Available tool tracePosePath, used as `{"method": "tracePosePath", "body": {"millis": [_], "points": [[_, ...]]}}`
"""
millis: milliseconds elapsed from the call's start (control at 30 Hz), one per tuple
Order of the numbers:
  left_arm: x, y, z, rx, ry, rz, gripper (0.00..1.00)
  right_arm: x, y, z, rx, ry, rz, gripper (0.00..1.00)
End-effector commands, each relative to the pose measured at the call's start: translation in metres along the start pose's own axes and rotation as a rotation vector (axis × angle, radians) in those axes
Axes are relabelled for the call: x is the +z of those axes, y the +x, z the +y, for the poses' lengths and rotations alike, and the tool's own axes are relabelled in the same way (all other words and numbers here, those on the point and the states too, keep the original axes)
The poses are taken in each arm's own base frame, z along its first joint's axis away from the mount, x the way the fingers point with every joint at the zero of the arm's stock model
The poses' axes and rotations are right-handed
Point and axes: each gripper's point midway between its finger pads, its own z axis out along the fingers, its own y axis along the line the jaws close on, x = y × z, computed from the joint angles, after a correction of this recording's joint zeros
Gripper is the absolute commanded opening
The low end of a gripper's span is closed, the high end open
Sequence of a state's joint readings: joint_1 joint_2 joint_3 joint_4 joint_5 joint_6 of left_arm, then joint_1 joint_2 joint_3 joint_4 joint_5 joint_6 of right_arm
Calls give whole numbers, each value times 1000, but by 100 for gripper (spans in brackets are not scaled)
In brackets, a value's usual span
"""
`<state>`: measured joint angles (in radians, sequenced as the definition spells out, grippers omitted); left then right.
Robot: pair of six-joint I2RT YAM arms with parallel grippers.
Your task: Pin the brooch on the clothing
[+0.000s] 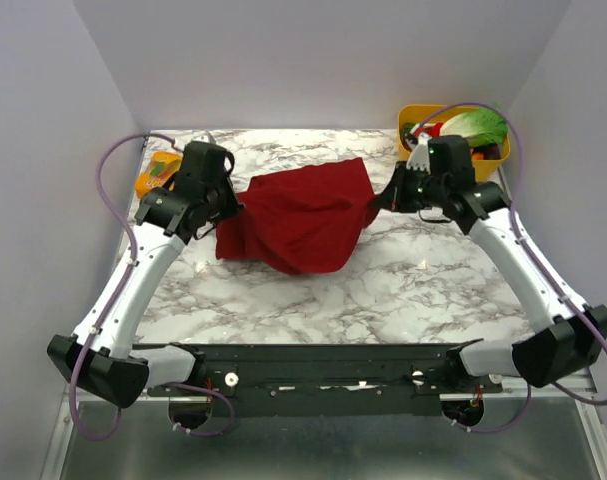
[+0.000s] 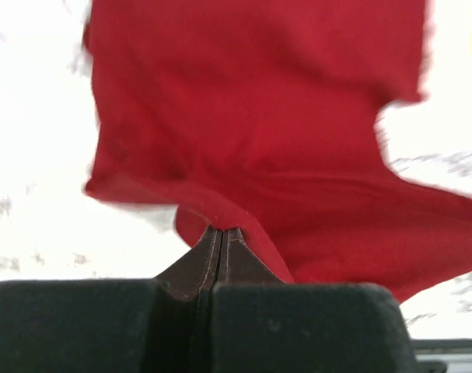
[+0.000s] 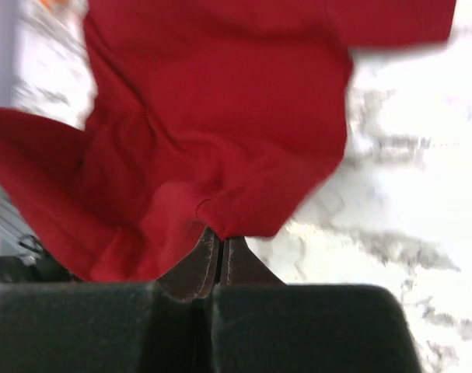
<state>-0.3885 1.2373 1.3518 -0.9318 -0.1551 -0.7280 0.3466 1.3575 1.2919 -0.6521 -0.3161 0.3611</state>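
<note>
Early yet: left end effector [image 2: 222, 233], right end effector [image 3: 220, 242] pinched shut on clothing [image 1: 303, 215] at nine, three o'clock; we saw no brooch, pinning undone.

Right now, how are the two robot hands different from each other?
The left gripper pinches the left side of the red T-shirt; the right gripper pinches its right side. The left gripper sits near an orange object; the right gripper sits near a yellow bin of vegetables. Both are shut on the fabric.
</note>
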Motion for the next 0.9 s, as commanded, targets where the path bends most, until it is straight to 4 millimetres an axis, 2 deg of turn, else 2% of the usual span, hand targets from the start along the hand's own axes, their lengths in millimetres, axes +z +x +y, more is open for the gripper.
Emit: {"method": "tracePosePath", "body": {"millis": [0, 33, 67, 100, 133, 167, 200, 233, 267, 333, 367, 433, 467, 533, 567, 667, 767, 867], "points": [[-48, -76, -39, 81, 117, -231, 0, -69, -67, 48, -73, -96, -244, 1], [-58, -86, -45, 83, 133, -261, 0, -79, -75, 56, -77, -111, -279, 1], [-79, -104, -54, 79, 169, -318, 0, -96, -82, 68, -78, -146, -319, 1], [-90, -112, -59, 77, 194, -349, 0, -116, -97, 82, -96, -180, -381, 1], [-102, -121, -61, 75, 207, -388, 0, -127, -102, 90, -104, -202, -407, 1], [-128, -134, -67, 64, 262, -458, 0, -140, -107, 100, -107, -235, -434, 1], [-142, -140, -69, 59, 286, -497, 0, -161, -115, 112, -126, -266, -490, 1], [-155, -145, -69, 53, 303, -531, 0, -173, -119, 119, -134, -285, -516, 1], [-182, -153, -68, 42, 338, -598, 0, -182, -121, 125, -140, -309, -532, 1], [-206, -159, -65, 41, 359, -656, 0, -208, -124, 140, -169, -351, -579, 1], [-229, -164, -61, 42, 375, -706, 0, -215, -122, 147, -193, -384, -586, 1], [-251, -167, -57, 43, 390, -749, 0, -238, -122, 158, -222, -421, -633, 1], [-271, -169, -53, 48, 403, -788, 0, -247, -121, 162, -239, -440, -651, 1], [-290, -171, -48, 35, 412, -823, 0, -261, -121, 167, -260, -454, -688, 1], [-307, -172, -45, 30, 428, -855, 0, -275, -121, 173, -280, -469, -716, 1], [-333, -175, -42, 34, 460, -907, 0, -298, -121, 181, -310, -484, -767, 1], [-350, -179, -40, 26, 475, -952, 0, -312, -122, 185, -323, -488, -801, 1], [-359, -183, -42, 28, 493, -983, 0, -330, -124, 192, -342, -499, -832, 1]]}}
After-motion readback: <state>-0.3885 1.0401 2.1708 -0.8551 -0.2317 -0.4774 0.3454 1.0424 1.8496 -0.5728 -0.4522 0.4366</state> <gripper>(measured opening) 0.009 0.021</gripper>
